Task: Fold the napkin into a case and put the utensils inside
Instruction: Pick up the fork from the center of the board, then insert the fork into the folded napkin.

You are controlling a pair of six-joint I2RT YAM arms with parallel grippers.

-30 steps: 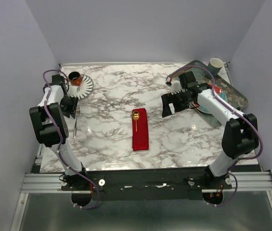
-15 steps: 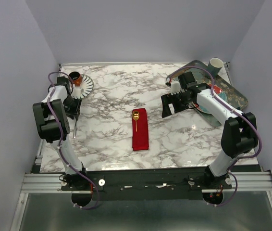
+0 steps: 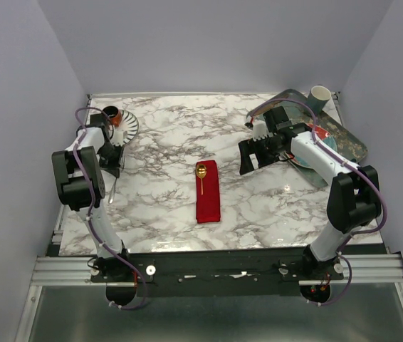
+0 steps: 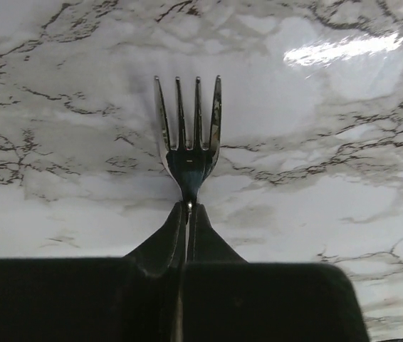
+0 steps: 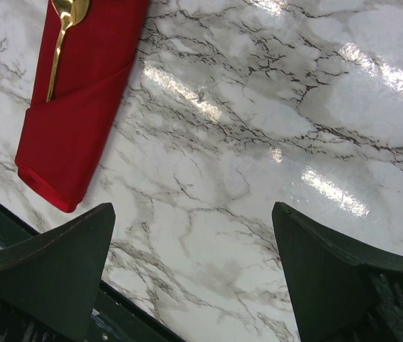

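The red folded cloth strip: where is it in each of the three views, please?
Top external: the narrow red folded cloth strip lies at the middle of the marble table.
Left wrist: not in it; only a silver fork in the shut left gripper.
Right wrist: the strip fills the upper left corner, lying diagonally.
Shared landmark: the slim gold spoon tucked into the strip, seen from the top and the right wrist.

Marble table, plate (ribbed), tray, white cup
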